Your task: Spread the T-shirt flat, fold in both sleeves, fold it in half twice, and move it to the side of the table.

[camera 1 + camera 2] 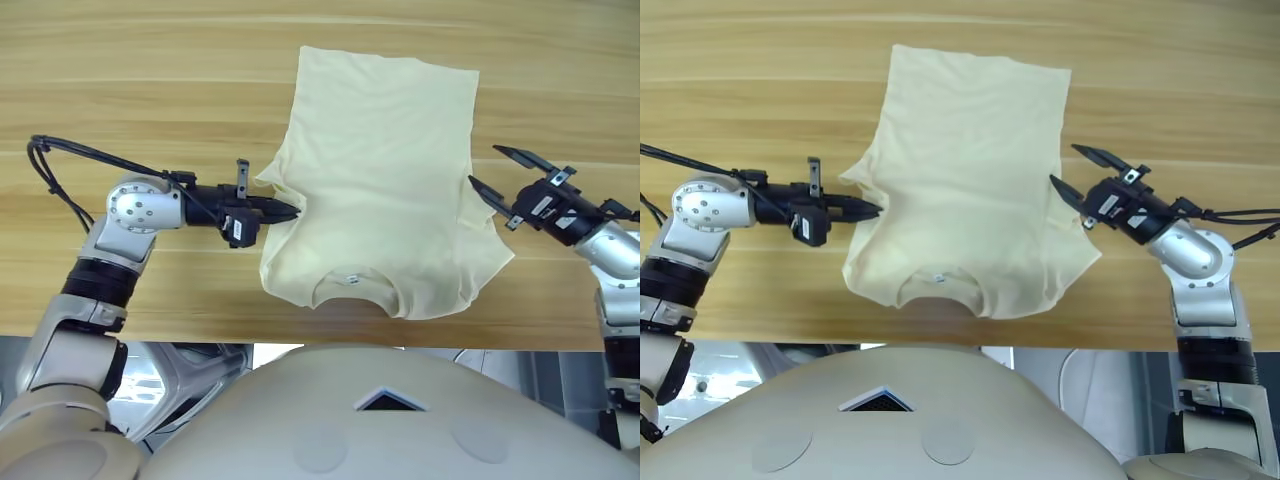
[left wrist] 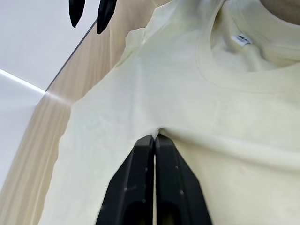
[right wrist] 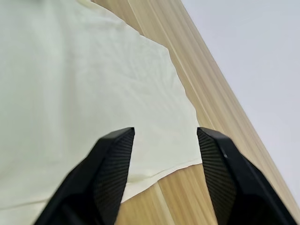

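Pale yellow T-shirt (image 1: 375,180) lies flat mid-tabletop (image 1: 120,80), collar toward the robot, hem at the far side; left gripper (image 1: 292,210) at its left sleeve edge, jaws closed, pinching the fabric; right gripper (image 1: 485,166) beside the right sleeve, jaws wide open, holding nothing.

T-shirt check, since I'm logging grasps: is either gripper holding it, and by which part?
The left gripper is shut on the T-shirt, pinching cloth at its left-side sleeve. The right gripper is open, holding nothing.
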